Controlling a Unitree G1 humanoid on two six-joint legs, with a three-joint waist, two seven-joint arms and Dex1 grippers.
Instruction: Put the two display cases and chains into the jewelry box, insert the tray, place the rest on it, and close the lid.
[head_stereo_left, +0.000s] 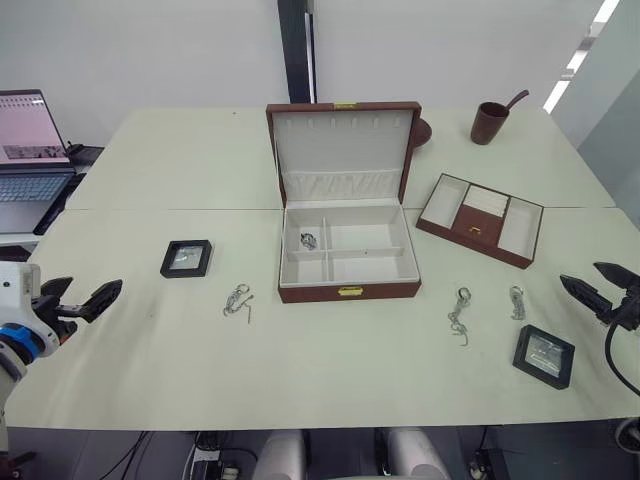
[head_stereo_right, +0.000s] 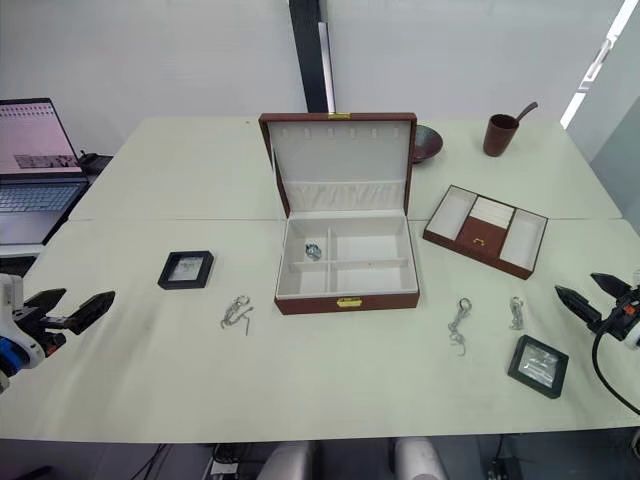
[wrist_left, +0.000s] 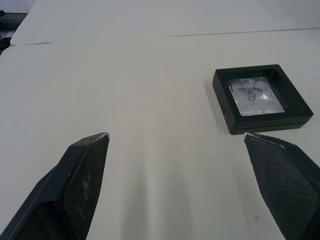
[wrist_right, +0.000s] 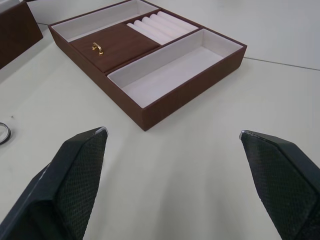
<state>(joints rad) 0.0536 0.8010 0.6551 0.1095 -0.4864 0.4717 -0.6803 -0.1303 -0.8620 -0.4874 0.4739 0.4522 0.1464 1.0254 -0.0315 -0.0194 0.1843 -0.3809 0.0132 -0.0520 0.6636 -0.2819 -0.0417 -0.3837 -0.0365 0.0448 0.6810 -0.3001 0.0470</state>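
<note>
The jewelry box (head_stereo_left: 348, 291) stands open mid-table, its lid (head_stereo_left: 342, 150) upright, with one silver chain (head_stereo_left: 308, 240) in a back-left compartment. One display case (head_stereo_left: 187, 258) lies left of the box, the other display case (head_stereo_left: 544, 356) at the front right. Loose chains lie on the table: one chain (head_stereo_left: 238, 301) front-left of the box, two more chains (head_stereo_left: 458, 313) (head_stereo_left: 517, 302) front-right. The tray (head_stereo_left: 480, 219) sits right of the box. My left gripper (head_stereo_left: 82, 298) is open at the table's left edge, empty, facing the left case (wrist_left: 261, 97). My right gripper (head_stereo_left: 590, 283) is open at the right edge, facing the tray (wrist_right: 145, 55).
An open laptop (head_stereo_left: 30, 150) sits at the far left beyond the table. A brown cup with a handle (head_stereo_left: 491, 122) and a dark bowl (head_stereo_right: 428, 142) stand at the back right, behind the box.
</note>
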